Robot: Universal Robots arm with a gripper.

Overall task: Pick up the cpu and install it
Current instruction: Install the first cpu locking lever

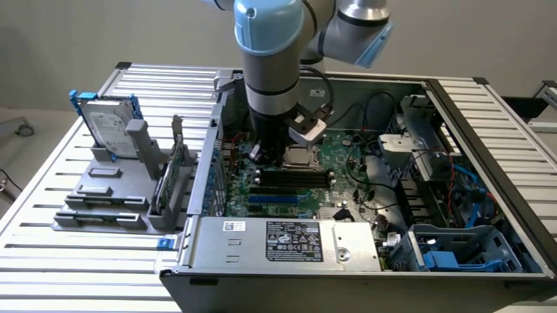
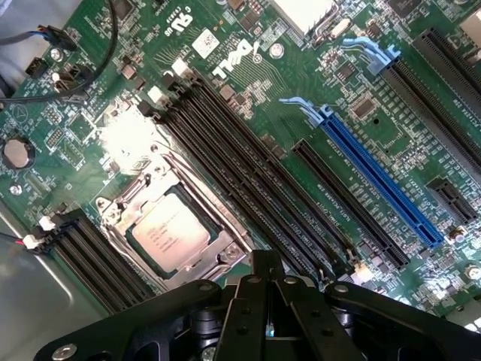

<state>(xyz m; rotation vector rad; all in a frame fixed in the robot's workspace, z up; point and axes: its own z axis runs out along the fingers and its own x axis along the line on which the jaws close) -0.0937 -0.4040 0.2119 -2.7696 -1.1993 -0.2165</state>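
The cpu [image 2: 169, 229], a small square with a pale silvery top, sits in the socket [image 2: 167, 226] on the motherboard [image 2: 301, 90]. The arm [image 1: 274, 59] stands upright over it, gripper [image 2: 267, 282] pressed together and empty.

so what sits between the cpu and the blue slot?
Wrist view: four black memory slots and a short black slot lie between the cpu and the blue slot.

CPU [image 2: 171, 229]: small square chip, pale silvery top plate with faint print. Lies flat, seated inside the metal-framed socket [image 2: 120, 214] on the green motherboard [image 2: 248, 98].
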